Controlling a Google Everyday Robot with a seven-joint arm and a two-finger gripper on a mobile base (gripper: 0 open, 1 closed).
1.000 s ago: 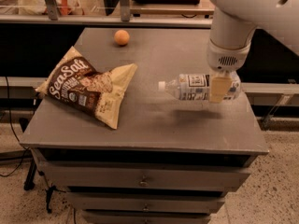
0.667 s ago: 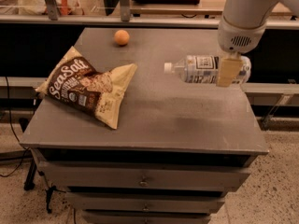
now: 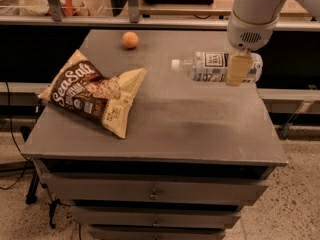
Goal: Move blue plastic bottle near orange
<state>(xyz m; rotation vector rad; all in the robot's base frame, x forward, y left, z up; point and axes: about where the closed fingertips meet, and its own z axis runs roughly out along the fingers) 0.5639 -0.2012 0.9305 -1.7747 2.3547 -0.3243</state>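
One bottle (image 3: pixel 207 66) hangs sideways above the table (image 3: pixel 200 129), right side, gripper (image 3: pixel 237 70) clamped on its base end, orange (image 3: pixel 130 39) well apart at far left. I worry the cap (image 3: pixel 175 64) swings in and knocks that orange rolling.

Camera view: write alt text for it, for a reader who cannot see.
The gripper, at the right above a grey drawer cabinet, holds a clear plastic water bottle sideways in the air, its white cap pointing left. A small orange sits near the cabinet top's far edge, and a Sea Salt chip bag lies on its left side.
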